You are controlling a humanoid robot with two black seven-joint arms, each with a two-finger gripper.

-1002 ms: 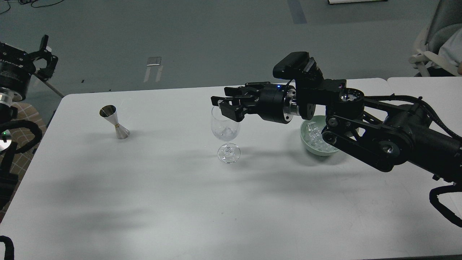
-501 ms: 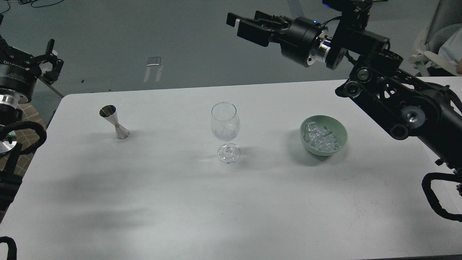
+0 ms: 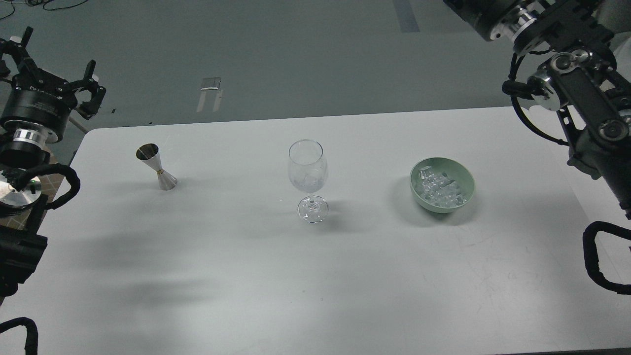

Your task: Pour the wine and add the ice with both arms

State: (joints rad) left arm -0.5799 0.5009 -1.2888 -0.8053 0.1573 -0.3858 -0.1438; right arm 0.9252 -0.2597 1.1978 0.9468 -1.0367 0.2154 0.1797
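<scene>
Lifted clear since half a second ago, the right arm [image 3: 586,93] now rises past the top right corner, its gripper out of sight. At far left the left gripper [image 3: 54,69] has edged lower, claws spread wide and empty beyond the tabletop [image 3: 246,276]. Ice [image 3: 440,190] fills the green bowl [image 3: 466,180]; more lies in the glass [image 3: 307,170], mid-tabletop. A jigger [image 3: 157,166] stands well left

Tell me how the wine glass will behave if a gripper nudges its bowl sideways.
The wine glass likely tips easily: a wide bowl sits high on a thin stem over a small foot. The ice in its bowl probably adds top weight. Clear thin glass looks fragile and slippery, so it may slide on the smooth table.
</scene>
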